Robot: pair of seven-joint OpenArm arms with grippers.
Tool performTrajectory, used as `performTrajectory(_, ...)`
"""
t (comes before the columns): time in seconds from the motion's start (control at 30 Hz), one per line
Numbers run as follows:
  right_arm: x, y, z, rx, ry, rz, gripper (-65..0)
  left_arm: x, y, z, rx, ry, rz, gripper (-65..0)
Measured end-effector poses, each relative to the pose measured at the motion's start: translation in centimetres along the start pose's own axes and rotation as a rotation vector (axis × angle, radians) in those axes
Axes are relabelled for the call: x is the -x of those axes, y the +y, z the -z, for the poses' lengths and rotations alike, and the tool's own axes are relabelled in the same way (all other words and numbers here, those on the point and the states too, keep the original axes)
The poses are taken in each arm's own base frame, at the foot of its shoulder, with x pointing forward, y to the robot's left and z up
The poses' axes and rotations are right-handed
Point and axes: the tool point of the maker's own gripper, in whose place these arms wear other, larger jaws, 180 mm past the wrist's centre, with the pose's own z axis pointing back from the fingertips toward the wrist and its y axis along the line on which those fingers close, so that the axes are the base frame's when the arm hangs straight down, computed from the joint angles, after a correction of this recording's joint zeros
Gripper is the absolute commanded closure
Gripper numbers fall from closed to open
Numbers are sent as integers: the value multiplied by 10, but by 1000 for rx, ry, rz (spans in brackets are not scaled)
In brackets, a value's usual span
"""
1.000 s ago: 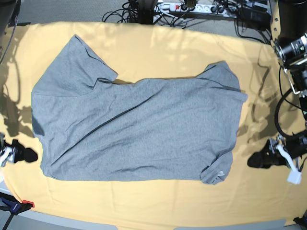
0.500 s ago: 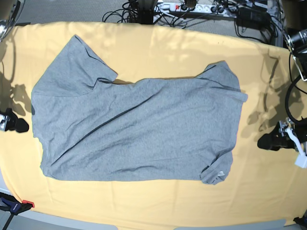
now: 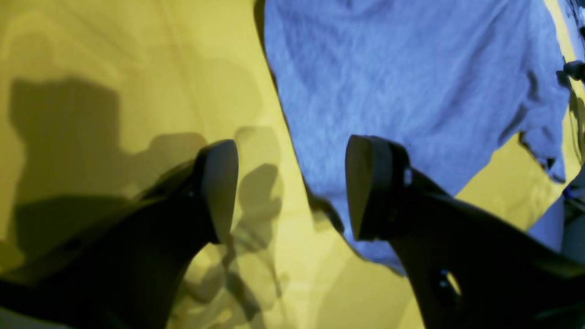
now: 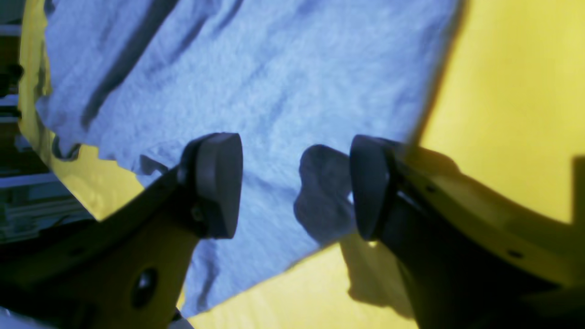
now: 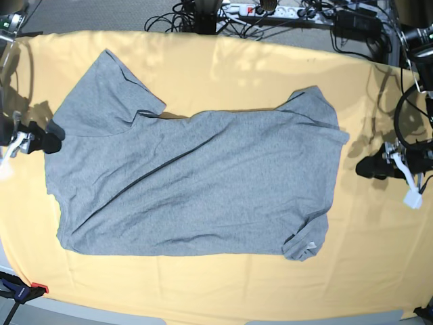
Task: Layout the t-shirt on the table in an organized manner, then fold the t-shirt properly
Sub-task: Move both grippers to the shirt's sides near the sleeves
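The grey t-shirt (image 5: 196,183) lies spread flat on the table (image 5: 223,74), sleeves toward the back, with creases across its body. At the shirt's left edge my right gripper (image 5: 51,140) is open; in the right wrist view it (image 4: 295,183) hovers over the t-shirt (image 4: 274,82) with nothing between its fingers (image 4: 219,183). My left gripper (image 5: 363,167) is open over bare table just right of the shirt. From the left wrist, it (image 3: 292,187) straddles the edge of the t-shirt (image 3: 411,68) above the table (image 3: 137,68), holding nothing.
A power strip and tangled cables (image 5: 270,10) lie beyond the table's far edge. A red and blue clamp (image 5: 27,290) sits at the front left corner. Cables and arm hardware (image 5: 413,101) stand at the right edge. A small white tag (image 5: 309,246) shows at the shirt's front right corner.
Both grippers moved toward the back of the table. The right one went from the front left edge to the shirt's left side. The left one moved along the shirt's right side. The shirt has not moved.
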Motion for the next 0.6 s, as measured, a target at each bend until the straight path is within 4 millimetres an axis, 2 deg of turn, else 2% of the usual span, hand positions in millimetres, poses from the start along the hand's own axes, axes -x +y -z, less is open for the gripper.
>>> performTrajectory(0.1, 5, -11, 4, 63, 18, -11, -379, 8, 1, 1, 0, 15, -10, -390)
performTrajectory(0.3, 4, -28, 7, 164, 8, -40, -379, 9, 0, 1, 1, 15, -12, -390)
performTrajectory(0.6, 6, -32, 6, 187, 22, -54, -379, 8, 0, 1, 1, 11, -12, -390)
